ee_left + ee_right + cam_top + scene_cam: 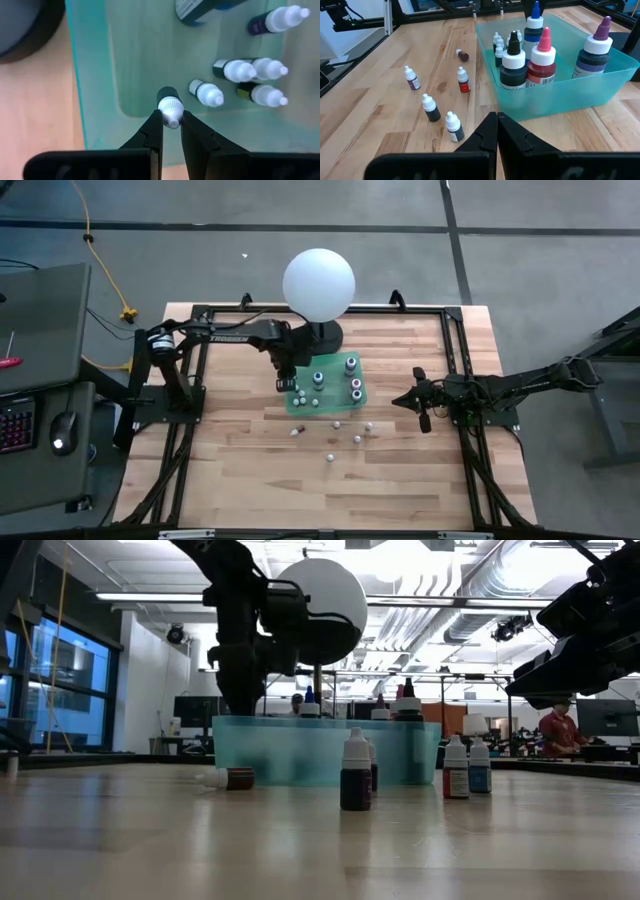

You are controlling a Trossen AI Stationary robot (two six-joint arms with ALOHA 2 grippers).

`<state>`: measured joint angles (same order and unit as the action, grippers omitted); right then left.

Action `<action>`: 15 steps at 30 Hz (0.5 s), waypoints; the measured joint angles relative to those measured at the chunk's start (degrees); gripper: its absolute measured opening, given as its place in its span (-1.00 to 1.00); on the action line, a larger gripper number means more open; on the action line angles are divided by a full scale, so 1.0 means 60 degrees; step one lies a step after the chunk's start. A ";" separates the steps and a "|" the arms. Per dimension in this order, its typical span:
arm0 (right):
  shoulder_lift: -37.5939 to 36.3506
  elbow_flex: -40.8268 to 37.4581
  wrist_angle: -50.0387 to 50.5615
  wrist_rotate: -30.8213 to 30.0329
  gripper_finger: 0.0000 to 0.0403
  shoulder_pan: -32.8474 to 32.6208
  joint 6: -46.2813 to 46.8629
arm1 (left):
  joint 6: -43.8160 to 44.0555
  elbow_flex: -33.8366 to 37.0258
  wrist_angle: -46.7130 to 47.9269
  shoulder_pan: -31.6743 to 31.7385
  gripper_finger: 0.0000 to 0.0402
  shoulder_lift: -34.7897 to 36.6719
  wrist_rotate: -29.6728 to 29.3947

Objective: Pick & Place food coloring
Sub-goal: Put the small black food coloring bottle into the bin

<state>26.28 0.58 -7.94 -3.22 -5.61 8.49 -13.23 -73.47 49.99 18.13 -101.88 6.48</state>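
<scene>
Pinched by the cap in my left gripper (171, 119), one food coloring bottle (170, 106) hangs over the teal tray's (361, 402) 9 o'clock edge. Grip's thin, so it could tip onto its neighbours (206, 93) on release. Right gripper (419, 402) idles shut, at 3 o'clock.

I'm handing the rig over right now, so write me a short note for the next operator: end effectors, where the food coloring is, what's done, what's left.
Left end effector: over the teal tray, shut on a small dropper bottle by its white cap, at the tray's left edge.
Right end effector: shut, empty, waiting at the table's right side.
Done: five small bottles already stand in the tray, beside the four larger bottles.
Left: release the held bottle; then five loose small bottles remain on the wood in front of the tray, one lying on its side.
</scene>
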 joint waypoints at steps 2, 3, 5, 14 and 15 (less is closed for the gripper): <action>0.0001 -0.0003 0.0000 -0.0004 -0.99 0.0000 -0.0001 | 0.0004 0.0008 0.0010 -0.0033 -0.81 -0.0103 0.0024; 0.0003 -0.0003 0.0000 -0.0003 -0.99 0.0001 -0.0001 | 0.0004 0.0028 0.0083 -0.0030 -0.81 -0.0107 0.0018; 0.0000 -0.0003 0.0000 -0.0002 -0.99 0.0000 0.0001 | 0.0006 -0.0010 -0.0036 -0.0052 -0.81 -0.0176 0.0075; 0.0001 -0.0003 -0.0004 -0.0001 -0.99 0.0001 0.0001 | 0.0022 -0.0001 0.0007 -0.0037 -0.81 -0.0429 0.0125; 0.0000 0.0000 0.0000 -0.0003 -0.99 0.0004 -0.0001 | 0.0022 -0.0001 0.0023 -0.0037 -0.81 -0.0449 0.0161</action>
<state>26.28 0.57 -7.94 -3.24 -5.58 8.49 -13.10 -73.47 50.13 17.91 -104.57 7.44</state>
